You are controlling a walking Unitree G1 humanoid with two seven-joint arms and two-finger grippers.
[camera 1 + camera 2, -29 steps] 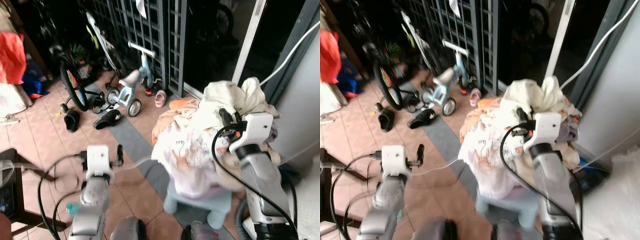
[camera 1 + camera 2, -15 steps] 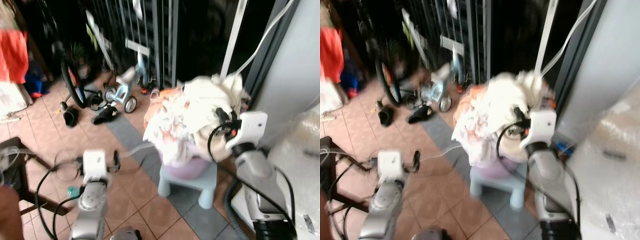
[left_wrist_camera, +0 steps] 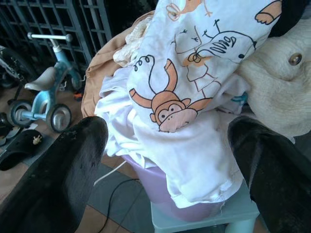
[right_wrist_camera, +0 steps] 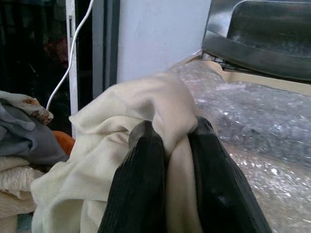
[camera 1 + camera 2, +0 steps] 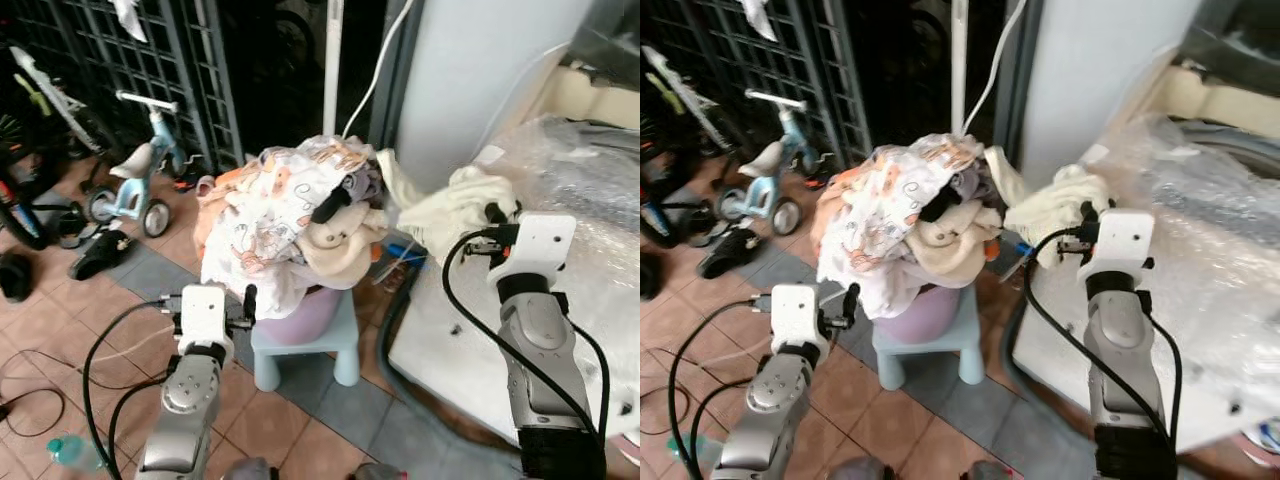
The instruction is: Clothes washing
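A cream garment (image 4: 146, 111) has been lifted off the laundry pile (image 5: 285, 215) by the right gripper (image 4: 170, 145) and carried toward the bubble-wrapped washing machine (image 5: 560, 200).

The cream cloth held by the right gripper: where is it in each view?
Left eye view: cream cloth, right of the laundry pile.
Right eye view: right of centre.
Left wrist view: cannot pick it out.
Right wrist view: centre, pinched between the right gripper fingers.
Shared landmark: the laundry pile.
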